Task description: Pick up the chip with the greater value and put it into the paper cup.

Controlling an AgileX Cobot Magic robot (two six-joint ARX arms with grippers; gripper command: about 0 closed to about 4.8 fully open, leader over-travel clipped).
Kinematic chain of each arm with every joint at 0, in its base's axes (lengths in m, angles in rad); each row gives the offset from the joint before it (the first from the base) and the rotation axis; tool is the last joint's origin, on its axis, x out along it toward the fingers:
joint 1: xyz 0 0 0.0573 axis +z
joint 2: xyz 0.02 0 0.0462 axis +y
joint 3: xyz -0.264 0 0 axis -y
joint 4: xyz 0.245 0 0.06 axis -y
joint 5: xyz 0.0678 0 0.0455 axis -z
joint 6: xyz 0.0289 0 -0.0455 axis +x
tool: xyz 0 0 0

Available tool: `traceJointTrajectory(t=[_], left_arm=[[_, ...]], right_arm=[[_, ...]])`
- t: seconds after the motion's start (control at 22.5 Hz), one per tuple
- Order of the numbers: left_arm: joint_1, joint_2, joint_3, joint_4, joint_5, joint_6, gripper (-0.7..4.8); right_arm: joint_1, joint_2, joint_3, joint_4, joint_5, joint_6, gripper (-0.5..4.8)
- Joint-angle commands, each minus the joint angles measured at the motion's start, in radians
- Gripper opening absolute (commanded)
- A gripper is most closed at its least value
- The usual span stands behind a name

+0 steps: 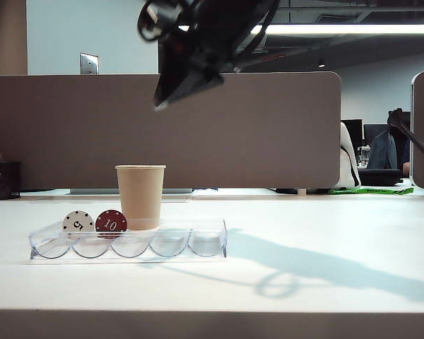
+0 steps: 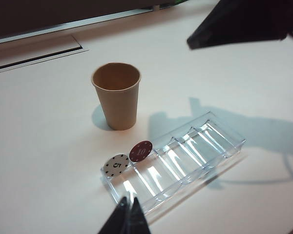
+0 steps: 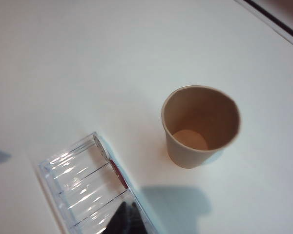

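Below the closed right gripper (image 3: 123,214), red chip (image 1: 111,223) stands in tray (image 1: 205,244).

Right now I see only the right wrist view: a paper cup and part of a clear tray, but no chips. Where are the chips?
Observer: Both stand on edge in the tray, at its left end in the exterior view: the white chip in the end slot, the red chip in the next one, just in front of the cup.
Operator: Which one has the greater number?
Observer: The red chip reads 10, the white chip reads 5.
Operator: Where are the grippers?
Observer: The left gripper is shut and hangs by the chip end of the tray. The right gripper, also shut, is high above the cup.
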Motion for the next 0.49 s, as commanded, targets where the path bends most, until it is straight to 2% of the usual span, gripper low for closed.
traceJointTrajectory(t=[0.04, 0.18, 0.36, 0.49], left_arm=[[0.000, 0.000, 0.005, 0.005, 0.007, 0.004, 0.01], [-0.001, 0.000, 0.004, 0.006, 0.011, 0.005, 0.60], [0.000, 0.000, 0.004, 0.006, 0.025, 0.007, 0.60], [0.000, 0.000, 0.004, 0.005, 0.026, 0.006, 0.60]], right_arm=[[0.007, 0.039, 0.026, 0.000, -0.015, -0.067, -0.05], [0.009, 0.082, 0.041, 0.000, -0.019, -0.121, -0.05], [0.012, 0.131, 0.051, 0.004, -0.022, -0.212, -0.05], [0.012, 0.170, 0.055, 0.012, -0.022, -0.222, -0.05]])
